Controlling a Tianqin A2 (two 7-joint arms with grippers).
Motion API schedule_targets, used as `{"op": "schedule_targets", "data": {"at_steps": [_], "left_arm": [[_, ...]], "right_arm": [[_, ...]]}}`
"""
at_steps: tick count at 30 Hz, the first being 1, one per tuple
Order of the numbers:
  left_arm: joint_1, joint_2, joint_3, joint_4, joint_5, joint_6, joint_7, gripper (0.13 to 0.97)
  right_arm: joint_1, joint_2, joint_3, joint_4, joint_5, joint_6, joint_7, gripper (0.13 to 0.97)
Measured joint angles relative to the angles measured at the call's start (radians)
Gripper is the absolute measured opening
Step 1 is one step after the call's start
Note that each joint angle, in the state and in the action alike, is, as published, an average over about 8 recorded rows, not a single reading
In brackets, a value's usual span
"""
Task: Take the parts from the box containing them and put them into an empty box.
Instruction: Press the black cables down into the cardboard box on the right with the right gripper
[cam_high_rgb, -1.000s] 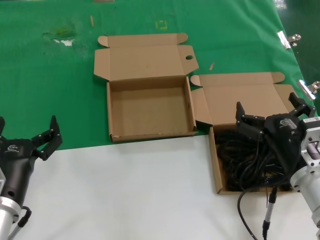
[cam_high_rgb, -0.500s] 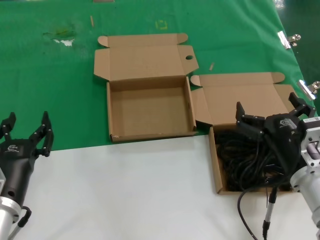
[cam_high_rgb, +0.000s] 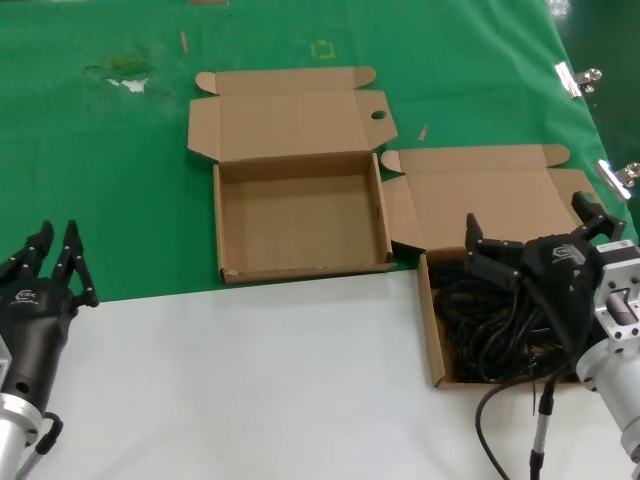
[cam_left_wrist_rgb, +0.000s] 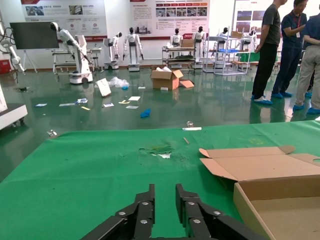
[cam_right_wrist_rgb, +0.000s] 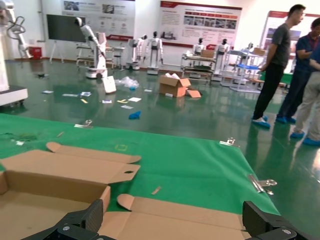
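The black power cords (cam_high_rgb: 480, 320) lie tangled in the right cardboard box (cam_high_rgb: 432, 340), with its lid flap (cam_high_rgb: 480, 200) folded back. The empty box (cam_high_rgb: 300, 215) stands open at the middle, left of it; it also shows in the left wrist view (cam_left_wrist_rgb: 280, 210) and the right wrist view (cam_right_wrist_rgb: 40, 200). My right gripper (cam_high_rgb: 530, 225) is open wide and empty, just above the cord box's far side, over its flap (cam_right_wrist_rgb: 190, 220). My left gripper (cam_high_rgb: 55, 245) is low at the left, empty, its fingers (cam_left_wrist_rgb: 147, 200) drawn close together over the green cloth.
Green cloth (cam_high_rgb: 100, 150) covers the far half of the table and a white surface (cam_high_rgb: 270, 380) the near half. Metal clips (cam_high_rgb: 575, 78) sit at the right edge. My right arm's cable (cam_high_rgb: 500, 420) hangs in front of the cord box.
My left gripper has closed from wide open to nearly together, staying in place. My right gripper has shifted slightly left and lower over the cord box.
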Motion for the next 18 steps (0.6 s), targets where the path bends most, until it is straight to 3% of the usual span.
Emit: {"op": "schedule_targets", "data": {"at_steps": [7, 18], "left_arm": [[0.000, 0.000, 0.000, 0.000, 0.000, 0.000, 0.000, 0.217], [0.000, 0.000, 0.000, 0.000, 0.000, 0.000, -0.001, 0.147]], "right_arm": [[0.012, 0.035, -0.024, 0.001, 0.006, -0.024, -0.003, 0.966], [0.046, 0.069, 0.005, -0.002, -0.004, -0.183, -0.042, 0.966]]}}
